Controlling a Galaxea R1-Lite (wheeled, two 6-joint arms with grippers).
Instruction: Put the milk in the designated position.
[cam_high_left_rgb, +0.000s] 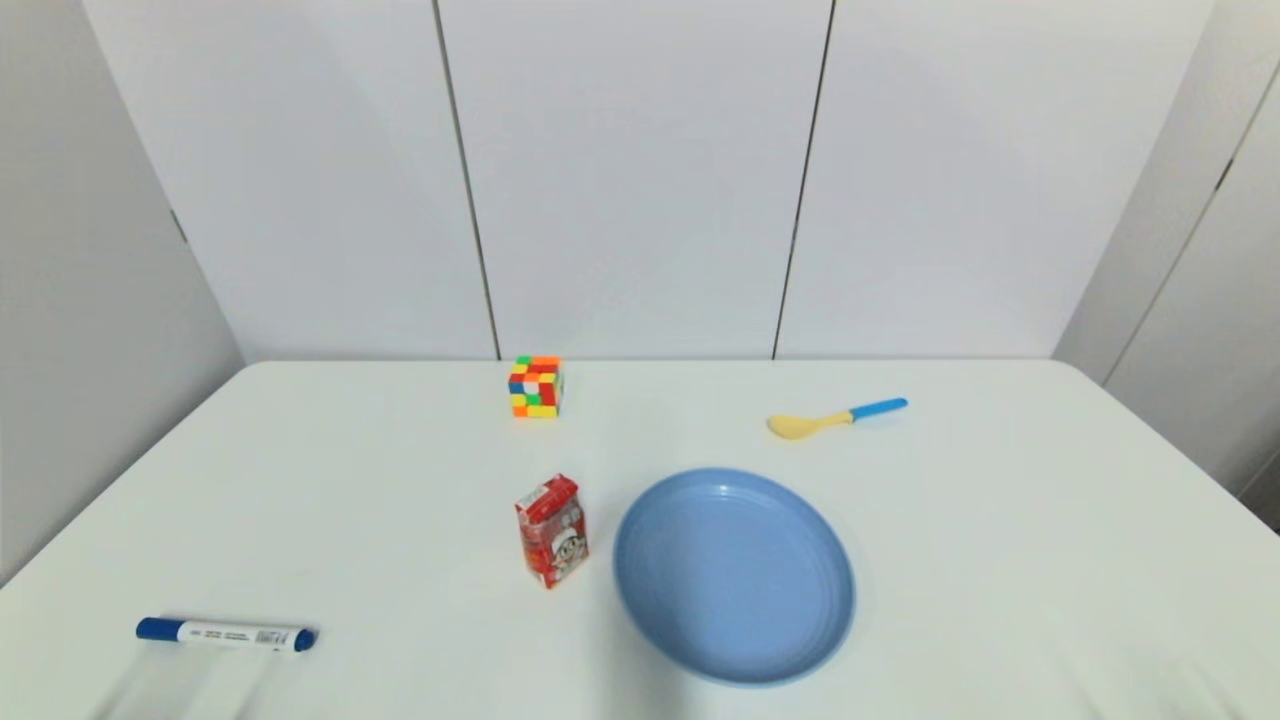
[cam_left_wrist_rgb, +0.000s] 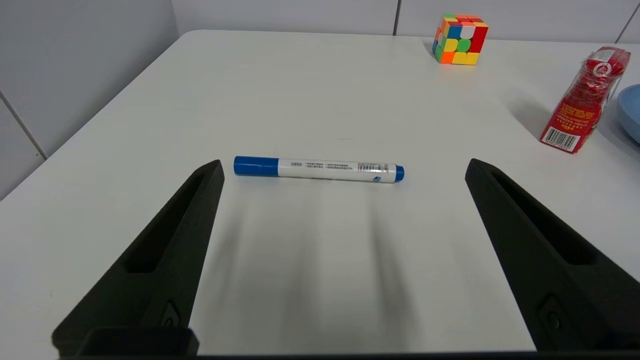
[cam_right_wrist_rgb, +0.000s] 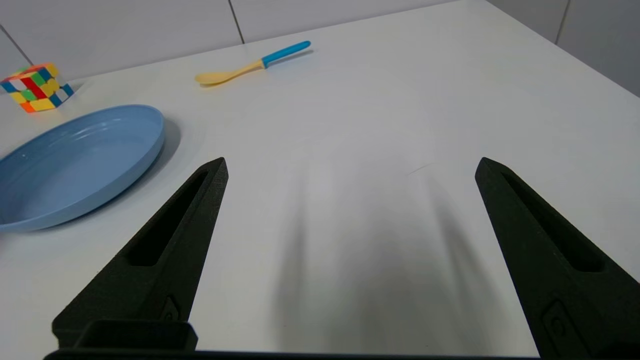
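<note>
milk upright beside the plate, both grippers apart over the near bench

the milk (cam_high_left_rgb: 551, 530) stands upright on the white bench (cam_high_left_rgb: 1000, 560), near the middle, just left of the blue plate (cam_high_left_rgb: 735, 575) and apart from its rim. its printed face points toward the near edge. nothing is holding it.

far behind the milk, close to the bench's far edge, sits the cube (cam_high_left_rgb: 536, 386). a spoon (cam_high_left_rgb: 835, 418) with a yellow bowl and blue handle lies at the far right, beyond the plate. a marker (cam_high_left_rgb: 226, 634) with a blue cap lies flat at the near left, well apart from the milk.

the left gripper (cam_left_wrist_rgb: 342, 172) hangs over the near left of the bench with its fingers spread wide; the marker lies crosswise just beyond the fingertips, untouched. the right gripper (cam_right_wrist_rgb: 350, 167) hangs over bare bench at the near right, fingers also spread wide and holding nothing, with the plate off to its left. neither gripper shows in the head view.
</note>
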